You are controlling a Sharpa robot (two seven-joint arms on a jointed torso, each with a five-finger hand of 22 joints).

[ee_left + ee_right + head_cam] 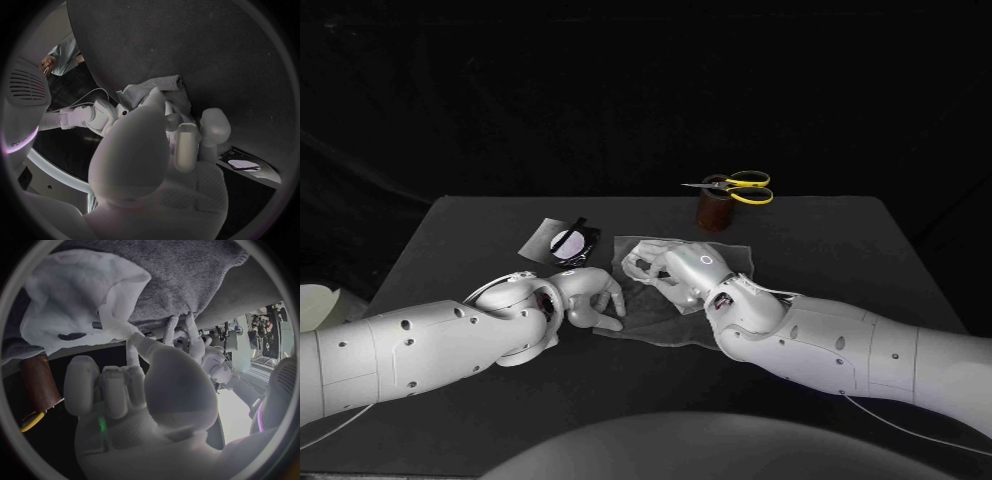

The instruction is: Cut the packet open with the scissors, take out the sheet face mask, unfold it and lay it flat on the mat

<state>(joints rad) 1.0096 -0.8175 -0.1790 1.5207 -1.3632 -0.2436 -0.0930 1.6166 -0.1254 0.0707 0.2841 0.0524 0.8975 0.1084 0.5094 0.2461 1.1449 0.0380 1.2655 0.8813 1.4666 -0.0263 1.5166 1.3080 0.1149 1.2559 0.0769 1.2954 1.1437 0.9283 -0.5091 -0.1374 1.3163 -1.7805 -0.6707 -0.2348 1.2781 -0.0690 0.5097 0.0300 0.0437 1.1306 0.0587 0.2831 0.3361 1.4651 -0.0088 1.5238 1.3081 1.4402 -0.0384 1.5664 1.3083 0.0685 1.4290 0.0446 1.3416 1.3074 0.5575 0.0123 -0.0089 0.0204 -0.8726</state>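
Observation:
The white sheet face mask (81, 295) lies partly unfolded and crumpled on the grey mat (187, 275); in the head view the mask (643, 262) shows beside my right hand (682, 268). That right hand (134, 342) pinches a stretched edge of the mask. My left hand (586, 298) sits at the mat's (678, 322) near left edge, fingers apart, their tips (181, 330) touching the mat and nothing in them. The cut packet (560, 238) lies on the table behind my left hand and also appears in the left wrist view (245, 165). The yellow-handled scissors (740, 187) rest on a brown holder (715, 212).
The scissors and holder stand at the table's far edge, behind the mat. The dark table (473, 230) has bare surface to the left, to the right (862, 260), and in front of the arms.

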